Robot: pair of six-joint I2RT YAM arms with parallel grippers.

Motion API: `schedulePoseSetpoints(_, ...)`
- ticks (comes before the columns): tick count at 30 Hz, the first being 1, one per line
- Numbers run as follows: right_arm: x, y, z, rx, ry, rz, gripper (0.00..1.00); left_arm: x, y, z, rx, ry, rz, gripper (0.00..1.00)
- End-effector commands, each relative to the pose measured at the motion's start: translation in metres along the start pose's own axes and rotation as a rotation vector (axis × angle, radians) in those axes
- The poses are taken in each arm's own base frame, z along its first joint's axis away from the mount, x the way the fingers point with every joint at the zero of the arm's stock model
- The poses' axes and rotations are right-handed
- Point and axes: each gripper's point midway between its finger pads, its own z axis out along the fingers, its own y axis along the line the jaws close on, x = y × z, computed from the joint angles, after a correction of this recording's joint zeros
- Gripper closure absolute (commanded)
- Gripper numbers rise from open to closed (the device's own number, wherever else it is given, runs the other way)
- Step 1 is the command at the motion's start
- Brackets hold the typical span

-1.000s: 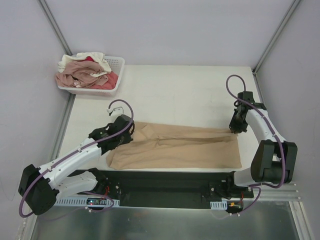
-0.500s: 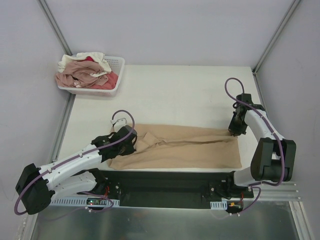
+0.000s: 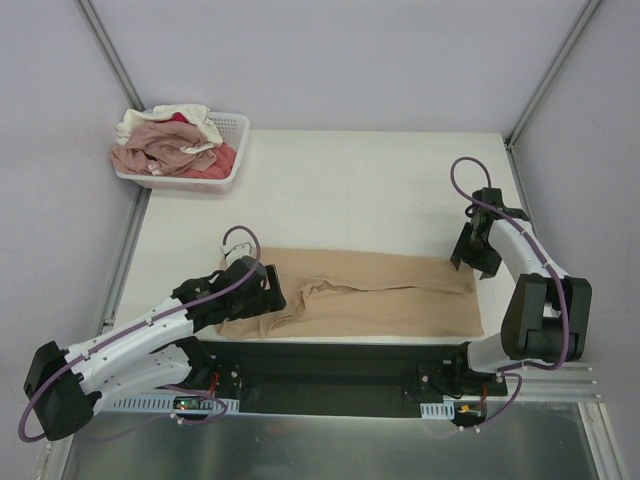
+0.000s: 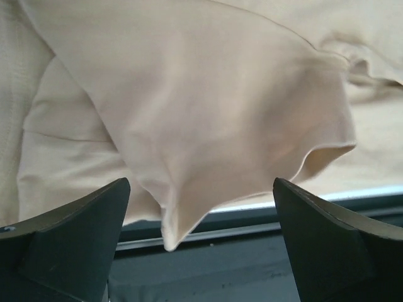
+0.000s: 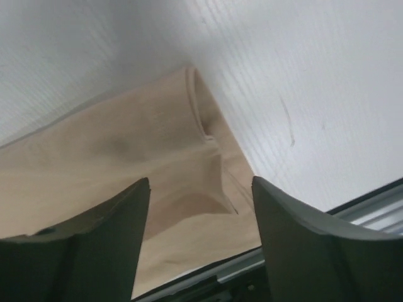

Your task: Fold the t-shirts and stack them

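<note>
Overhead view of a white table [image 3: 360, 180] with two robot arms. A tan shirt [image 3: 370, 295] lies flat as a long folded strip along the table's 6 o'clock edge. The left arm stretches low from its base toward 2 o'clock. The left gripper [image 3: 262, 292] sits over the shirt's left end with its fingers spread wide, holding nothing. The right arm bends up at the elbow and reaches toward 11 o'clock. The right gripper [image 3: 468, 258] hovers over the shirt's far right corner, also spread apart and empty. At the table's 10 o'clock corner, a white basket [image 3: 232, 125] holds the other shirts [image 3: 165, 145] in a heap of pink, cream and red.
</note>
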Motion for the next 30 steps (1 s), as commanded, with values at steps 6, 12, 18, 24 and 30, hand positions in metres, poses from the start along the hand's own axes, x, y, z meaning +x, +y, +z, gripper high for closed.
schedulePoseSetpoints(6,-0.009,-0.002,-0.046,-0.085,-0.121,0.041,0.03,-0.020,-0.023,-0.029,0.124,-0.067,0.064,0.01)
schedulePoseSetpoints(12,-0.006,0.051,-0.077,-0.423,-0.117,-0.017,0.03,-0.042,-0.040,-0.016,0.043,-0.064,0.063,0.01)
schedulePoseSetpoints(18,0.013,0.098,-0.078,-0.603,-0.031,-0.113,0.03,-0.024,-0.052,0.028,0.038,0.123,-0.003,0.01)
schedulePoseSetpoints(24,0.037,0.125,-0.040,-0.550,0.113,-0.174,0.03,-0.023,-0.032,0.071,-0.011,0.234,-0.107,0.01)
schedulePoseSetpoints(30,0.051,0.128,-0.012,-0.493,0.194,-0.184,0.03,-0.088,-0.046,0.116,0.008,0.209,-0.122,0.01)
